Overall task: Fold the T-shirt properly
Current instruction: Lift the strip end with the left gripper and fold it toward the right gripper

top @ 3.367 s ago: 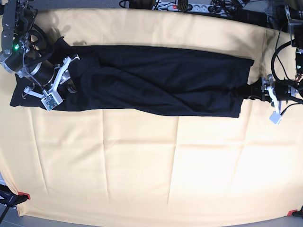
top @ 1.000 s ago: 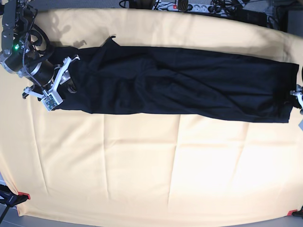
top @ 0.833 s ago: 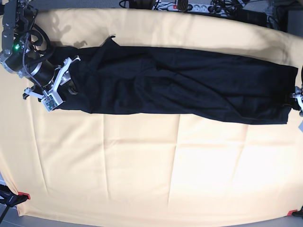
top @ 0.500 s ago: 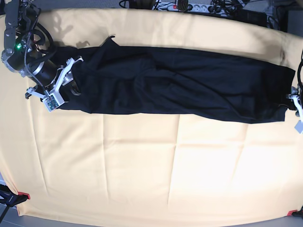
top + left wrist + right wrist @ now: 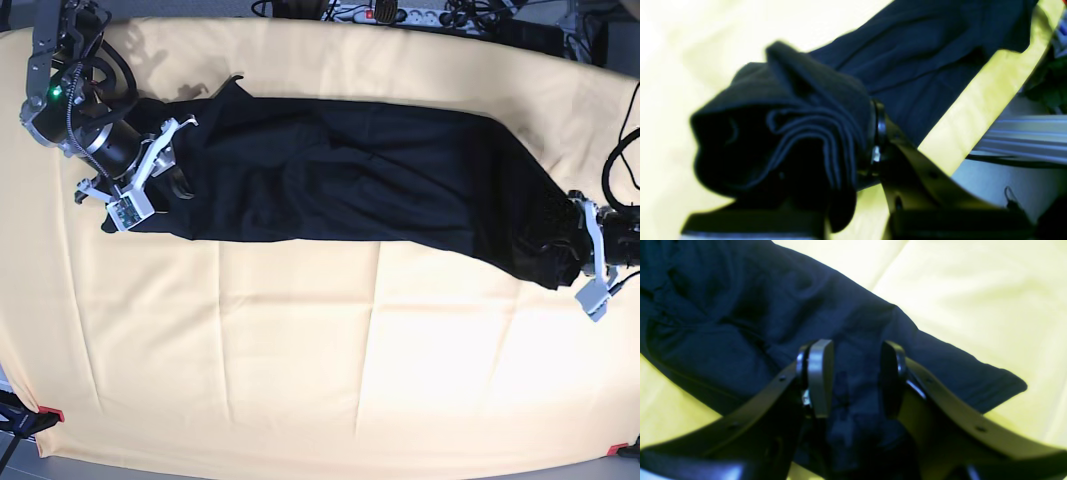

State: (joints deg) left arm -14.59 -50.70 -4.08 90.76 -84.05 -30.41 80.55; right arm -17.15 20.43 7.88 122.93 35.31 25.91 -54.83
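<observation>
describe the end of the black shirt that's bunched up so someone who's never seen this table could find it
A pale yellow cloth covers the table, and the black T-shirt stretches across its far half. Follow it toward the left gripper, which pinches stacked hem layers into a wad; the other end lies flat.

Black T-shirt (image 5: 350, 180) on cream cloth (image 5: 300, 350)

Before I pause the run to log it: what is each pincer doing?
Left pincer: closed on a bunched end of the black T-shirt.
Right pincer: open, hovering above the T-shirt, not clamped.
</observation>
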